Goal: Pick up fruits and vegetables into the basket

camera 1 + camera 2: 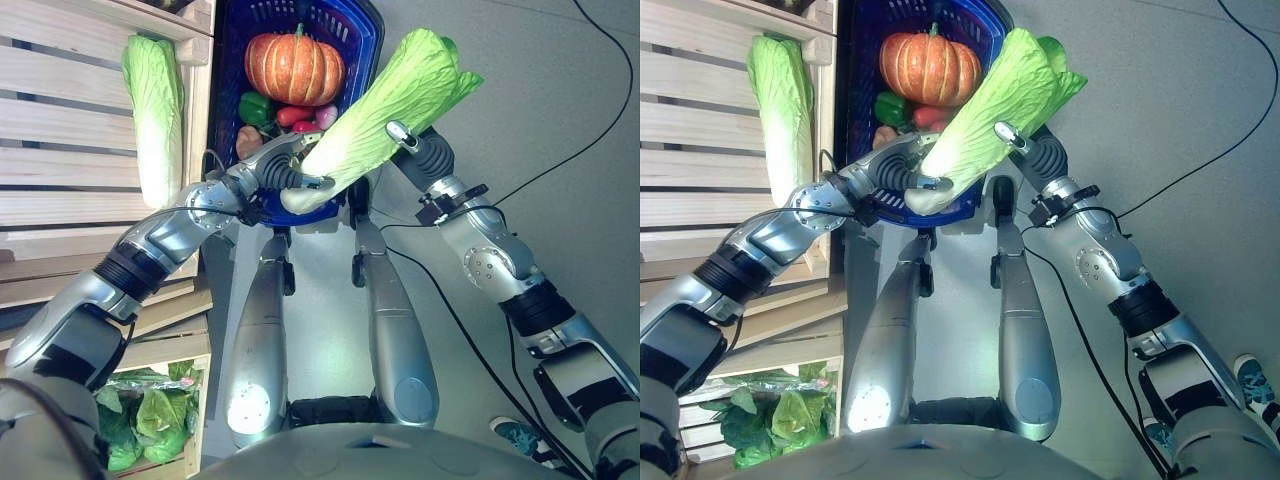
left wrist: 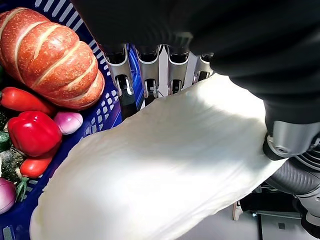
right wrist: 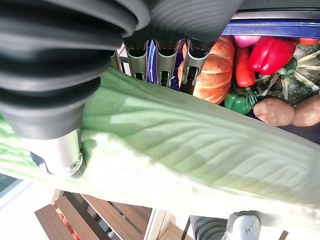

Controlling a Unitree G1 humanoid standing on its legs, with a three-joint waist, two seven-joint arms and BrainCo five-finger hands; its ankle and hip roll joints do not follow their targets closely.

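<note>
Cabbage hung tilted over the near rim of the blue basket, held at both ends. The left hand curled round its pale stem end; the right hand gripped the leafy part. A pumpkin, peppers and potatoes lay in the basket. Another cabbage rested on the wooden shelf.
</note>
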